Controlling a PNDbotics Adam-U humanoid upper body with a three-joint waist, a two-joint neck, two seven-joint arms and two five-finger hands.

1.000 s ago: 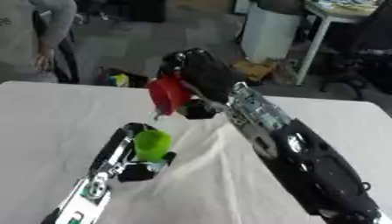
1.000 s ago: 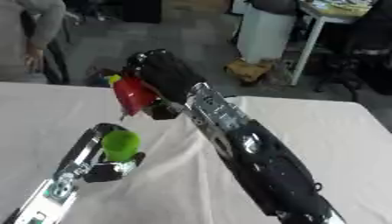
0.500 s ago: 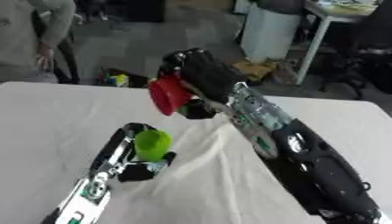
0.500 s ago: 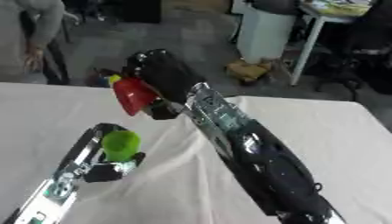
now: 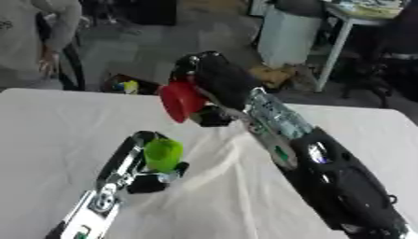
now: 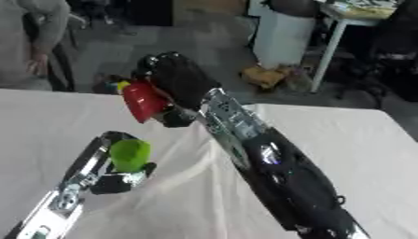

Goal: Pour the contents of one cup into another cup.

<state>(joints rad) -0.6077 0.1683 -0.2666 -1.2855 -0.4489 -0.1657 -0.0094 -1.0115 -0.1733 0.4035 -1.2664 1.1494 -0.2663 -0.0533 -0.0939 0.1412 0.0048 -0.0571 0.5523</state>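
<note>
Since one second ago the red cup (image 5: 180, 101) has hardly moved: its round face is still partly toward the camera and it lies tilted high above the green cup (image 5: 163, 154). The right robot hand (image 5: 214, 83) has its black fingers curled round the red cup and carries it in the air, above and a little behind the green one; the two cups are apart, not touching. The left robot hand (image 5: 152, 176) has stayed in the same place, with its dark fingers closed on the lower part of the green cup, which stands upright just above the tabletop (image 5: 57, 130). The red cup looks like smooth plastic with a round shape; whether the face turned to the camera is its mouth or its bottom I cannot tell. The green cup is also smooth, bright, slightly wider at the top. What is inside the cups cannot be seen. The left arm is silver and shiny metal, the right arm is mostly black with silver parts. The tabletop is covered with a white cloth (image 6: 188, 186) that has soft folds near the cups.
</note>
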